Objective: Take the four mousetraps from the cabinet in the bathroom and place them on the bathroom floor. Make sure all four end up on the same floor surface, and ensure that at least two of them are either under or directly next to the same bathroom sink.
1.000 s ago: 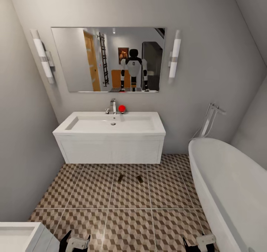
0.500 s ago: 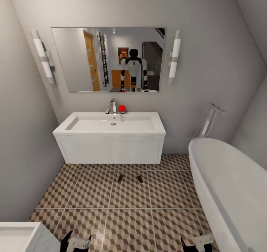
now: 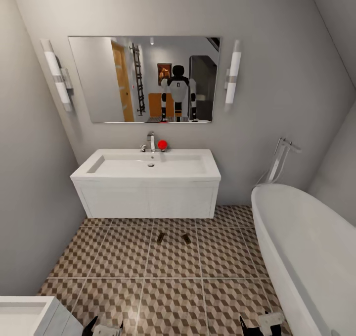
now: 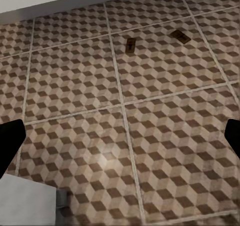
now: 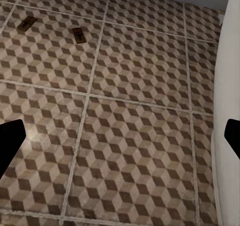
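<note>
Two mousetraps (image 3: 160, 237) (image 3: 186, 238) lie side by side on the cube-patterned bathroom floor (image 3: 123, 257), just in front of the white bathroom sink (image 3: 148, 170). The same two mousetraps show in the left wrist view (image 4: 130, 44) (image 4: 180, 36) and in the right wrist view (image 5: 26, 22) (image 5: 77, 34). My left gripper (image 3: 106, 329) (image 4: 120, 138) and right gripper (image 3: 258, 326) (image 5: 120, 136) hang low near me, well short of the traps. Both are open with bare tiles between the dark fingertips (image 4: 10, 141) (image 5: 232, 136). In the mirror (image 3: 143, 78), the orange-brown cabinet (image 3: 157, 104) appears behind my reflection.
A white bathtub (image 3: 306, 257) (image 5: 231, 61) runs along the right side with a chrome floor tap (image 3: 279, 160). A white fixture (image 3: 24, 316) stands at my near left. Grey walls close in left and right. Open tiles lie between me and the sink.
In the head view the left gripper has dropped lower toward the picture's edge, and the right gripper has shifted slightly left. The traps have not moved.
</note>
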Robot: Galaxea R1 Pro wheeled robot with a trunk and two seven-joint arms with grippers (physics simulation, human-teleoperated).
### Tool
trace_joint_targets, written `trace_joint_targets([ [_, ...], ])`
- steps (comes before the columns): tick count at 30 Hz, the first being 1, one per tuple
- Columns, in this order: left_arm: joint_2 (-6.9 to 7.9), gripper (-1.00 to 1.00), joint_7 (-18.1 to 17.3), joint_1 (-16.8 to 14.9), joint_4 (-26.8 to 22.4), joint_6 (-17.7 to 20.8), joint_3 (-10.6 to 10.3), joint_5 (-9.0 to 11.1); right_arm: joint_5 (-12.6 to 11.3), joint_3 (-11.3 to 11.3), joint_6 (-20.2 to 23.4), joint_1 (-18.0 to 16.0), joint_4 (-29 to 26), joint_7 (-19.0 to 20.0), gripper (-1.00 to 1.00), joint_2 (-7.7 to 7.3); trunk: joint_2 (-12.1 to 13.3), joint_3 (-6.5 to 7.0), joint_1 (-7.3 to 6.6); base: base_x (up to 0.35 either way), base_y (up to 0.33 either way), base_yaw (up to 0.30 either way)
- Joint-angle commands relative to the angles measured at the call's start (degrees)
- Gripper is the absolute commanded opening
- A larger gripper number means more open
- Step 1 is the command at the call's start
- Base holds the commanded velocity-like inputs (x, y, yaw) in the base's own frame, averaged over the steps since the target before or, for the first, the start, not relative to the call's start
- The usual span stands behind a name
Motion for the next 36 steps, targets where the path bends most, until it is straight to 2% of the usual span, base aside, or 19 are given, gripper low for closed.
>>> trace_joint_targets([
  [1, -0.03, 1.00, 0.0, 0.0, 0.2, -0.2, -0.5, 0.6, -0.6, 0.5, -0.2, 0.0, 0.0, -0.1, 1.00, 0.01, -0.1, -0.12, 0.03, 0.000, 0.000, 0.000],
  [15, -0.03, 1.00, 0.0, 1.9, 0.2, 0.5, -0.5, 0.6, -0.6, 0.5, -0.1, 0.0, 0.0, -0.1, 1.00, 0.35, -0.1, -0.12, 0.03, 0.000, 0.000, 0.000],
  [31, -0.09, 1.00, 0.0, 2.2, 0.2, 0.5, -0.5, 0.6, -0.6, 0.5, -0.1, 0.0, 0.0, -0.1, 1.00, 0.38, -0.1, -0.12, 0.03, -0.001, 0.000, 0.000],
  [36, -0.09, 1.00, -0.1, 2.3, 0.2, 0.5, -0.5, 0.6, -0.6, 0.5, -0.1, 0.0, 0.0, -0.1, 1.00, 0.37, -0.1, -0.12, 0.03, -0.136, 0.000, 0.000],
])
